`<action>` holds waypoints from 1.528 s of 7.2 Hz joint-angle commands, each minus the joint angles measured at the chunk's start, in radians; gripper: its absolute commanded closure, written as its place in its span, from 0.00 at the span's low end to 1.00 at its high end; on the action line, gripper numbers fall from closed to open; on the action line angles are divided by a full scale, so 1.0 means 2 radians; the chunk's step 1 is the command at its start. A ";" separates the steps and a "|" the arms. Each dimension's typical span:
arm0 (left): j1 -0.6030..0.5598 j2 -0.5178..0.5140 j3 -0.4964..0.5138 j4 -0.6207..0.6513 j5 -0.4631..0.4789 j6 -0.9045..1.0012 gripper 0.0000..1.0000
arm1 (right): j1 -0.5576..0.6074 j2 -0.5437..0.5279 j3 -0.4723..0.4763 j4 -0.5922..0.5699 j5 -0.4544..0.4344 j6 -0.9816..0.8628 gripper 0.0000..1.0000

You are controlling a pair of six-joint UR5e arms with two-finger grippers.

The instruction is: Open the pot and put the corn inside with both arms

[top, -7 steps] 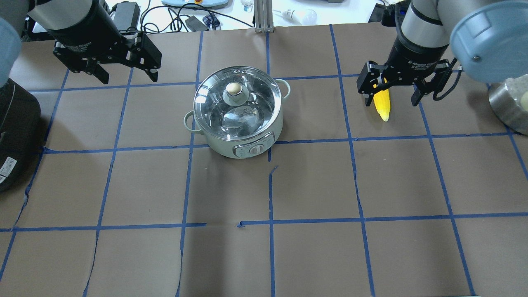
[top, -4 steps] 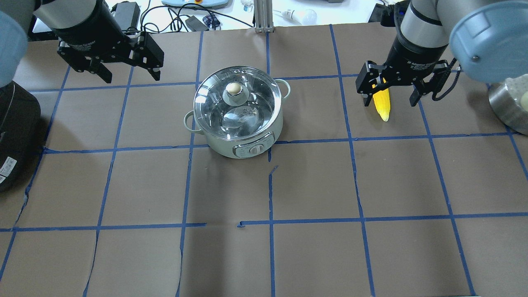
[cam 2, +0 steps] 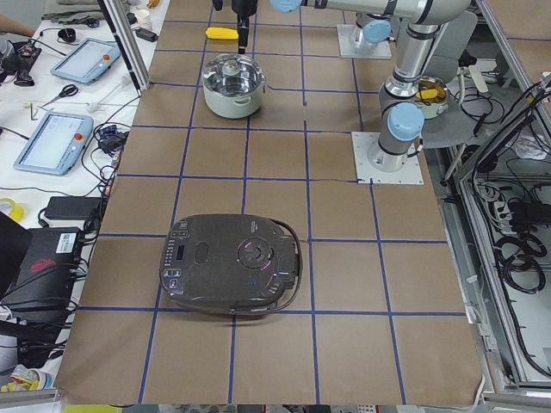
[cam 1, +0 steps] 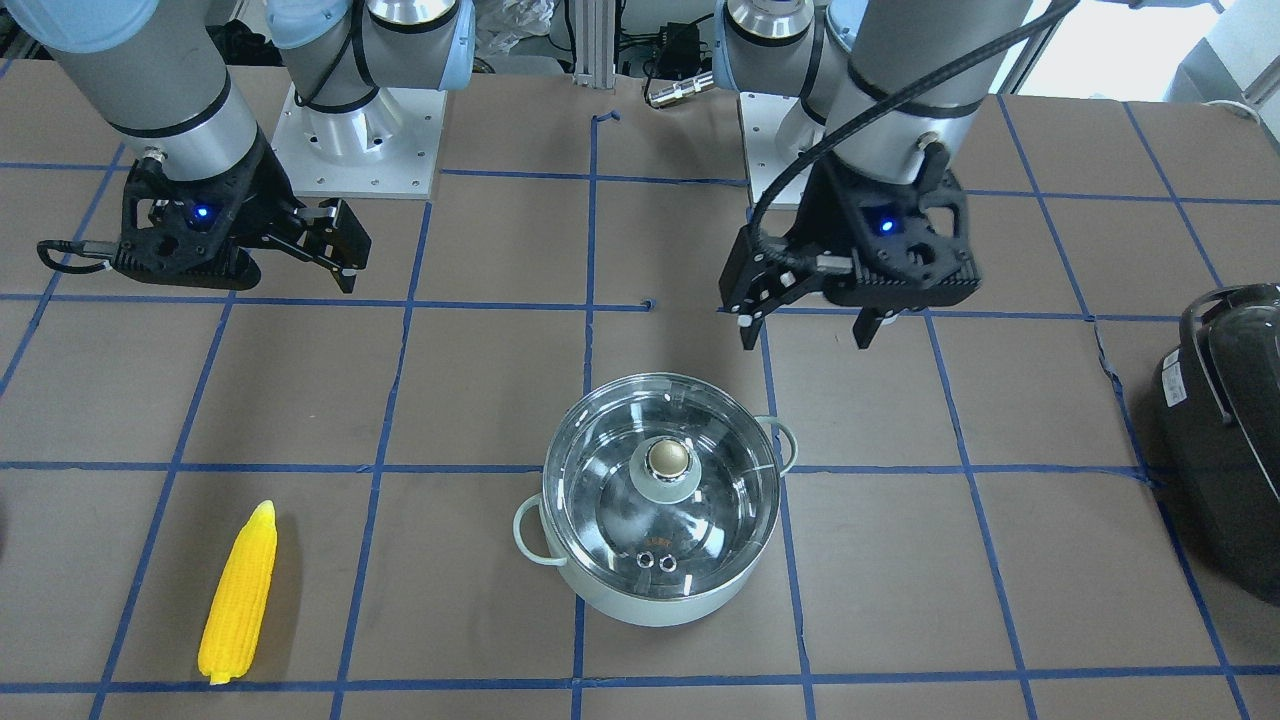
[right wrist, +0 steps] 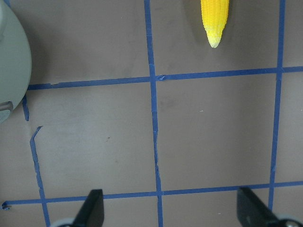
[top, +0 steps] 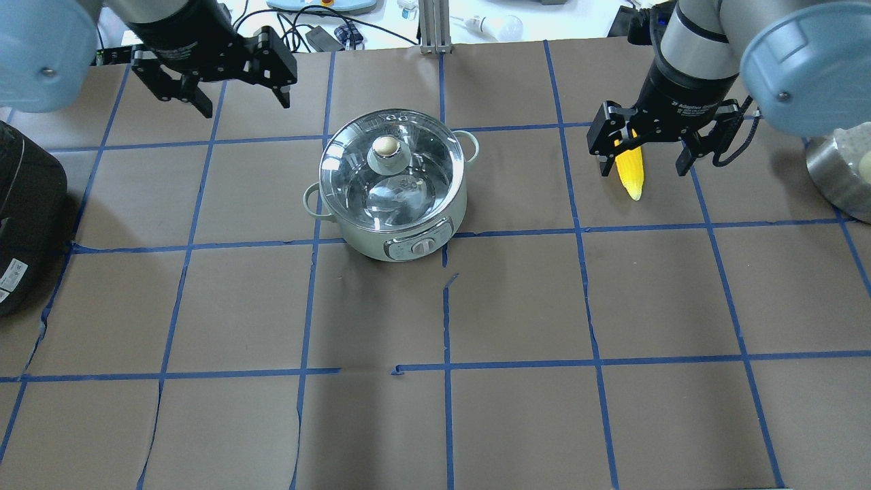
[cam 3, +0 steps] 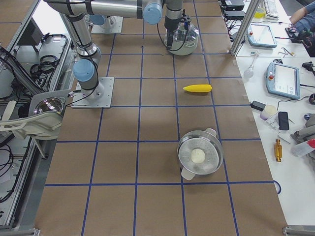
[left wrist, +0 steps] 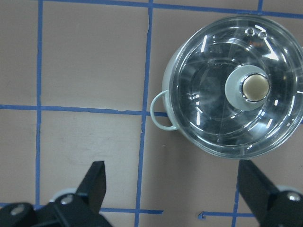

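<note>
left gripper (top: 243,107): agape, pointing down (beside pot (top: 367,246)) | right gripper (top: 643,170): agape near corn (cam 1: 240,595)

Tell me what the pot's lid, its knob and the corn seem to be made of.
The lid looks like clear glass: the shiny interior of the pot shows through it, with bright glints. Its knob seems to be metal with a dull gold tone. The corn looks like moulded plastic: uniform bright yellow, slightly glossy.

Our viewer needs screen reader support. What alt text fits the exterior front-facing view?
A pale green pot with its glass lid on stands centre; a yellow corn cob lies flat at lower left. The left gripper hangs open beyond the pot.
</note>
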State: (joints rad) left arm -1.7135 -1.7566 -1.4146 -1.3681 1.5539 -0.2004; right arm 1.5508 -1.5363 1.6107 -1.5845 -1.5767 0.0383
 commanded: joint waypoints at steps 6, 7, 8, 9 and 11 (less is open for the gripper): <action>-0.041 -0.127 -0.006 0.099 -0.001 -0.029 0.00 | -0.016 0.058 0.001 -0.121 -0.003 -0.005 0.00; -0.041 -0.128 -0.007 0.098 -0.001 -0.030 0.00 | -0.024 0.072 0.003 -0.130 -0.006 0.001 0.00; -0.045 -0.127 -0.015 0.100 0.000 -0.030 0.00 | -0.044 0.092 0.003 -0.145 0.002 -0.001 0.00; -0.056 -0.126 -0.019 0.099 0.002 -0.031 0.00 | -0.058 0.121 0.004 -0.186 0.002 -0.007 0.00; -0.058 -0.126 -0.021 0.109 0.004 -0.022 0.09 | -0.060 0.181 0.003 -0.268 0.001 -0.018 0.00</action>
State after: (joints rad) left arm -1.8256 -2.0095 -1.4526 -1.1651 1.5600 -0.2538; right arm 1.4378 -1.2462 1.6171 -2.0252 -1.5733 0.0119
